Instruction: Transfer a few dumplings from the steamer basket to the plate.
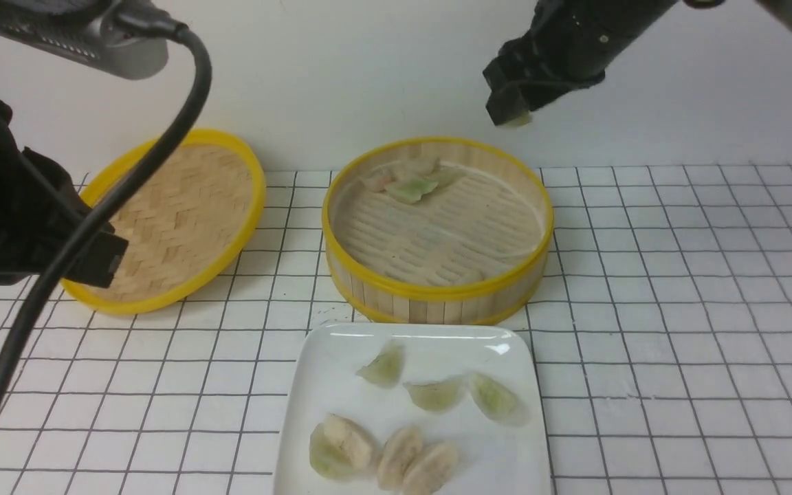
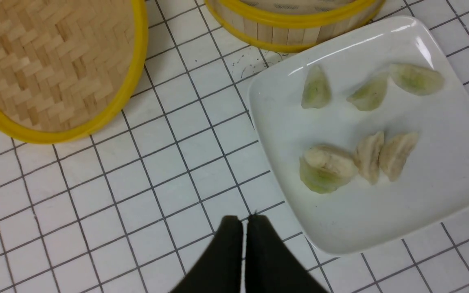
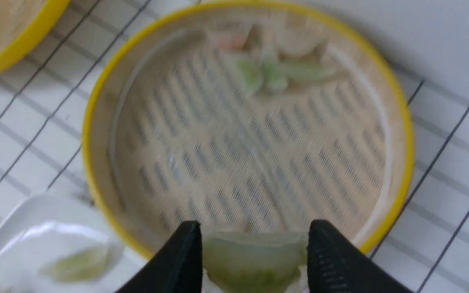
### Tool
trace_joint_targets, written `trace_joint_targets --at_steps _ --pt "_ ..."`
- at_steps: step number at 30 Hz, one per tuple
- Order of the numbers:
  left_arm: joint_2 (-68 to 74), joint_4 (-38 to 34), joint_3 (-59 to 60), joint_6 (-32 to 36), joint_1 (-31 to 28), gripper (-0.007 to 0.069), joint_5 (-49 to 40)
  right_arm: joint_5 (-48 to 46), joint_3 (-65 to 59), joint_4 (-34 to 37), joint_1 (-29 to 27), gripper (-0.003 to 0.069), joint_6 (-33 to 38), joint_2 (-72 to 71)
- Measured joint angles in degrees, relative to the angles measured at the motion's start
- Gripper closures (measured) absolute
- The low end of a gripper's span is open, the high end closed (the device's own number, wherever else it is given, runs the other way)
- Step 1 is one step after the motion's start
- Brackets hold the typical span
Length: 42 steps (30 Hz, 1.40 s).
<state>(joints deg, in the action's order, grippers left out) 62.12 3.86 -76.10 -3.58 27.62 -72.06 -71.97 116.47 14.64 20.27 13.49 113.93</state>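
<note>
Right gripper (image 1: 510, 115) is hanging high in the air with its jaws part-way closed around a pale green dumpling (image 3: 254, 260), one finger pressing on each end of it, and from the front only a sliver of green is showing at the fingertips. Below it, and a little toward the near edge, the steamer basket (image 1: 437, 292) is sitting mid-worktop close to the far edge, and it is looking nearly bare: just a small huddle of dumplings (image 1: 410, 184) is lying against its far wall, green and pale ones bunched too tightly to count, and one more pale one by its near wall. Nearer, the plate (image 1: 313, 412) is resting at the near edge just in front of the basket and is filling up nicely, three green pieces across its far half and a beige cluster closer in, six or seven in all. So "a few" is looking already met; what is remaining, I'd judge, is landing this held one on the plate. Out toward the left edge the woven lid (image 1: 176, 220) is lying flat, and the left gripper (image 2: 244, 221) is hovering high up near it, fingers pressed together on nothing.
</note>
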Motion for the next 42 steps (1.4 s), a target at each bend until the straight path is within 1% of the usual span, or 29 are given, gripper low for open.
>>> trace_joint_targets --at_steps 3,5,6,8,11,13,17,19,22,23,24,26,27,28,29,30,33,34,35,36,37,38,39,40,42 --pt "0.00 0.09 0.00 0.00 0.00 0.0631 0.00 0.15 -15.32 1.39 2.40 0.0351 0.05 -7.22" --pt "0.00 0.13 0.00 0.00 0.00 0.0631 0.00 0.29 -21.55 2.47 4.08 0.0351 0.09 -9.66" --pt "0.00 0.13 0.00 0.00 0.00 0.0631 0.00 1.90 -27.79 3.67 6.49 0.0351 0.09 -11.37" --pt "0.00 0.13 0.00 0.00 0.00 0.0631 0.00 6.72 -34.58 4.53 9.11 0.0351 0.09 -11.63" --pt "0.12 0.15 0.00 0.00 0.00 0.0631 0.00 11.78 -39.57 4.77 11.58 0.0351 0.09 -10.80" --pt "0.25 0.15 0.00 0.00 0.00 0.0631 0.00 14.54 -41.43 4.77 12.78 0.0351 0.09 -9.56" --pt "0.41 0.15 0.00 0.00 0.00 0.0631 0.00 15.97 -42.04 4.84 13.05 0.0346 -0.23 -7.50" --pt "0.53 0.15 0.05 0.00 0.00 0.0631 0.00 15.77 -42.10 4.84 13.05 0.0309 -0.43 -7.17" --pt "0.52 -0.10 0.05 0.00 0.00 0.0631 0.00 14.67 -41.96 4.84 13.05 0.0197 -0.81 -7.17" --pt "0.52 -0.08 0.05 0.00 0.00 0.0631 0.00 14.54 -41.96 4.84 13.05 0.0190 -0.87 -7.17" --pt "0.56 -0.40 0.05 0.00 0.00 0.0631 0.00 13.26 -41.40 4.77 13.05 0.0148 -1.52 -7.17" --pt "0.62 -0.51 0.05 0.00 0.00 0.0631 0.00 10.44 -39.78 4.50 13.05 0.0120 -2.68 -7.17" --pt "0.62 -0.51 0.05 0.00 0.00 0.0631 0.00 9.17 -39.07 4.30 13.05 0.0118 -2.93 -7.25" --pt "0.62 -0.58 0.05 0.00 0.00 0.0631 0.00 5.97 -37.39 3.00 13.05 0.0125 -4.03 -7.78" --pt "0.62 -0.63 0.05 0.00 0.00 0.0631 0.00 5.20 -36.93 2.66 13.05 0.0130 -4.42 -8.04" --pt "0.62 -0.69 0.05 0.00 0.00 0.0631 0.00 4.00 -36.08 1.89 13.05 0.0149 -4.89 -8.97" --pt "0.62 -1.07 0.05 0.00 0.00 0.0631 0.00 2.62 -34.53 -1.18 13.05 0.0335 -8.24 -16.19" --pt "0.62 -1.07 0.05 0.00 0.00 0.0631 0.00 2.62 -34.53 -1.33 13.05 0.0335 -8.45 -16.19" --pt "0.62 -1.07 0.05 0.00 0.00 0.0631 0.00 2.18 -34.74 -2.35 13.05 0.0444 -9.70 -21.40" --pt "0.62 -1.07 0.05 0.00 0.00 0.0631 0.00 1.93 -34.92 -2.88 13.05 0.0499 -10.37 -24.38" --pt "0.62 -1.07 0.05 0.00 0.00 0.0631 0.00 1.84 -35.50 -3.62 13.05 0.0573 -11.41 -29.19" --pt "0.62 -1.07 0.05 0.00 0.00 0.0631 0.00 1.62 -36.25 -4.73 13.05 0.0626 -12.19 -35.17" --pt "0.62 -1.07 0.05 0.00 0.00 0.0631 0.00 1.58 -36.57 -4.90 13.05 0.0631 -12.29 -36.05" --pt "0.62 -1.13 0.05 0.00 0.00 0.0631 0.00 1.51 -37.60 -6.15 13.05 0.0652 -12.89 -41.48" --pt "0.62 -1.74 0.05 0.00 0.00 0.0631 0.00 3.21 -41.00 -8.95 13.05 0.0667 -13.96 -51.86"
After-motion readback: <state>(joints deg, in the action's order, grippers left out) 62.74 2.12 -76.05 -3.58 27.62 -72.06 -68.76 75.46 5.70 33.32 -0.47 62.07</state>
